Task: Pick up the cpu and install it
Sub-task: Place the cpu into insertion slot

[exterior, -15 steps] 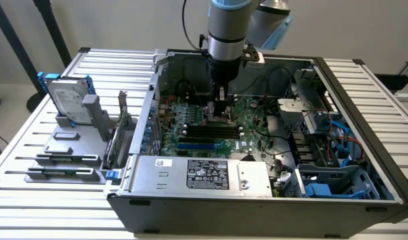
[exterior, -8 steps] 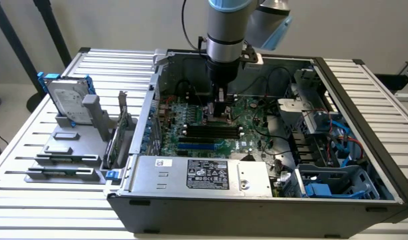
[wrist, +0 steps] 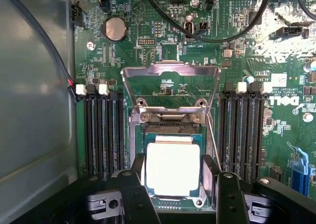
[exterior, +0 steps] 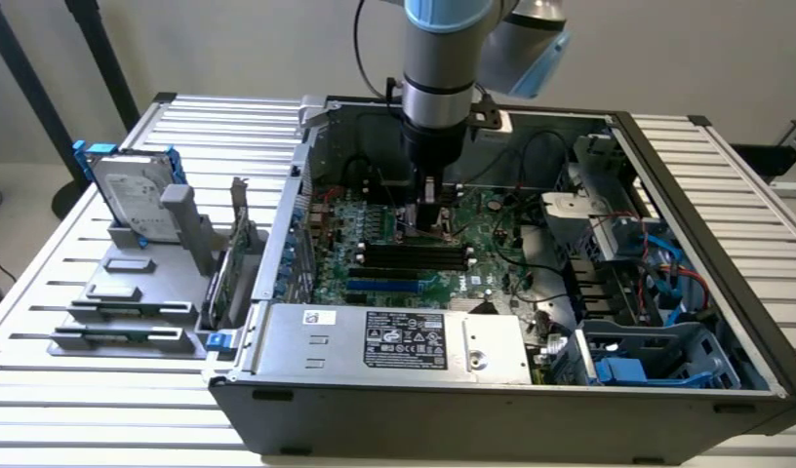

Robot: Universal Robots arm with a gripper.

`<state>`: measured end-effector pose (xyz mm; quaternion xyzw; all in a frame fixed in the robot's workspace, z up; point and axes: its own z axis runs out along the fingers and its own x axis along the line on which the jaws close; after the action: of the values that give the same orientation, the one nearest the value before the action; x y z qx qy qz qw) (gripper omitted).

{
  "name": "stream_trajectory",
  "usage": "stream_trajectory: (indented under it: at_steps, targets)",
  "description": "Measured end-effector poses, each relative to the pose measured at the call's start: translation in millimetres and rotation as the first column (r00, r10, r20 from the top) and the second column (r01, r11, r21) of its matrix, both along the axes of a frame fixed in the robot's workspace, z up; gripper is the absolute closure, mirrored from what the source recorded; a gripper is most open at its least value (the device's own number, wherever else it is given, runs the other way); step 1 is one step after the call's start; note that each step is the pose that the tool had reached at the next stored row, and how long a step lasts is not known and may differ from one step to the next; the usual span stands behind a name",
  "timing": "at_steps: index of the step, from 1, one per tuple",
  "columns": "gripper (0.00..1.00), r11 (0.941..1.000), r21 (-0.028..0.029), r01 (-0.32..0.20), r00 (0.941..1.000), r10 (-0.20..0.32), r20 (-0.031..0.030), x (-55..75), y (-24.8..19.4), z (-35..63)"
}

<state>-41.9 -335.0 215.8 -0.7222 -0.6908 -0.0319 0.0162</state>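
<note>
From my station I see the arm reaching straight down into the open computer case [exterior: 502, 409], which lies with its open side up on the slatted counter [exterior: 216, 117]. The gripper [exterior: 431, 216] is low over the green motherboard [exterior: 490, 244], near the middle of the board.

In the wrist view the gripper [wrist: 174, 162] is clamped on the cpu [wrist: 173, 169]. Its two dark fingers [wrist: 137, 170] bear against opposite edges of the chip, and the jaws are set wide to match its width. The cpu lies flat, shiny top up, directly over the socket [wrist: 170, 203], whose frame shows around its edges. I cannot tell whether the chip is fully seated or sits a little above the contacts.

The metal load plate [wrist: 170, 85] is swung open and stands beyond the socket, hinged just beside the chip. Banks of black memory slots [wrist: 104, 130] flank the socket on both sides. A coin battery [wrist: 114, 28] sits on the board past the load plate, away from the gripper, and black cables [wrist: 163, 16] cross near it.

At the exterior view's left, outside the case, a grey fixture [exterior: 125, 312] on the counter carries a hard drive [exterior: 128, 190] standing upright in a blue bracket. The power supply [exterior: 391, 339] lies along the case's near wall.
</note>
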Motion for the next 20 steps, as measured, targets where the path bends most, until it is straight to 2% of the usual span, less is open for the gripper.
stream_trajectory:
  at_steps: [8,13,20]
  targets:
    - [0.45,0.9998,-0.0001,0.018,0.9998,-0.018,0.0021,0.0,0.1,-4.3]
    - [0.45,0.9999,-0.0002,0.017,0.9998,-0.017,0.0087,0.0,0.6,-6.4]
    - [0.45,1.0,0.0003,0.002,1.0,-0.002,0.0094,0.0,1.3,-7.4]
